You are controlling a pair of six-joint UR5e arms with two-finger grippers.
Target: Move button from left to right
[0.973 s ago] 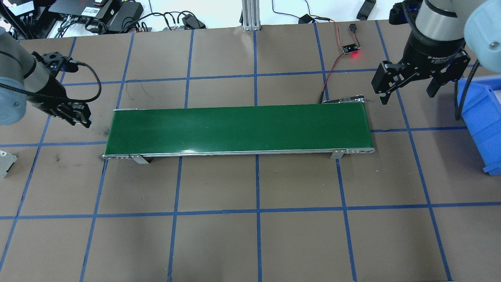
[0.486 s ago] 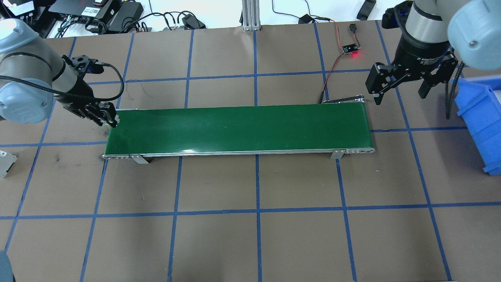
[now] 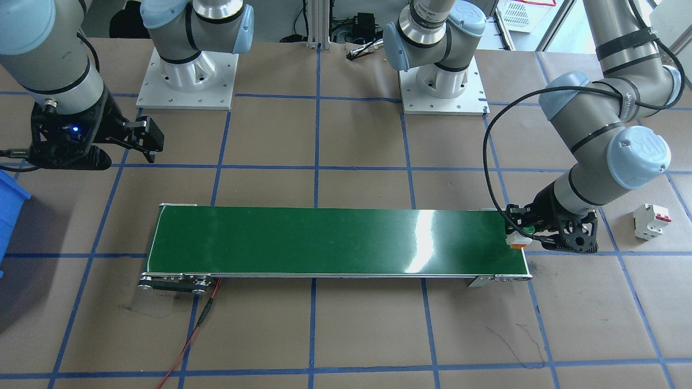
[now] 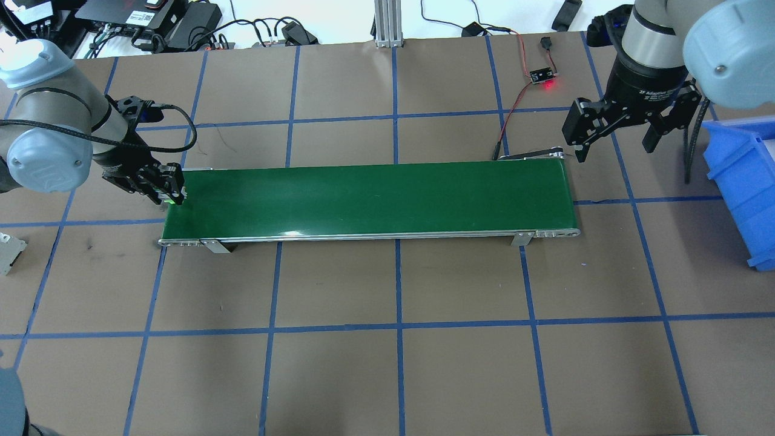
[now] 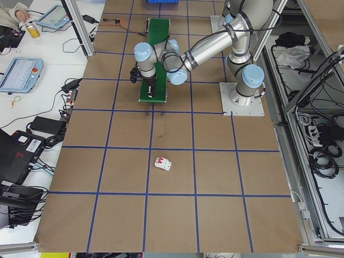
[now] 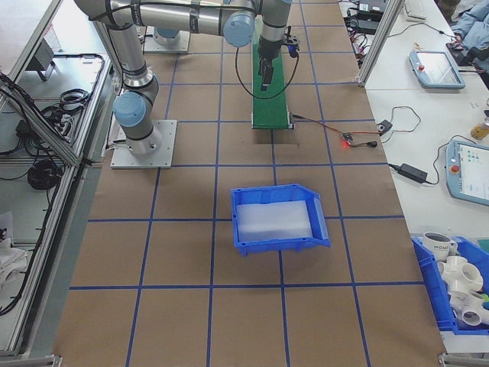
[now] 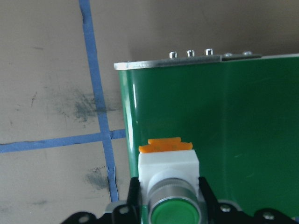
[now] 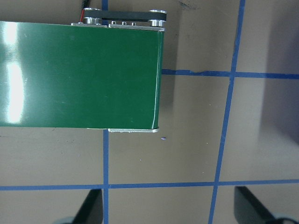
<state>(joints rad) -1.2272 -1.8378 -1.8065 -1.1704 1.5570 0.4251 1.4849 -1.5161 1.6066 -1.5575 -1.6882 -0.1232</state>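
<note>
Both fingers of the left claw apparently clamp the button between them.

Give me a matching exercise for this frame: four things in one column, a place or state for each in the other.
Things:
1. button
2. right pincer
3. breaker
4. blue bin

Places or states:
A. lying on the table past the belt's left end
B. open, above the table past the belt's right end
C. held in the left pincer at the belt's left end
D. on the table beyond the belt's right end

Pairs: 1-C, 2-B, 3-A, 4-D
</note>
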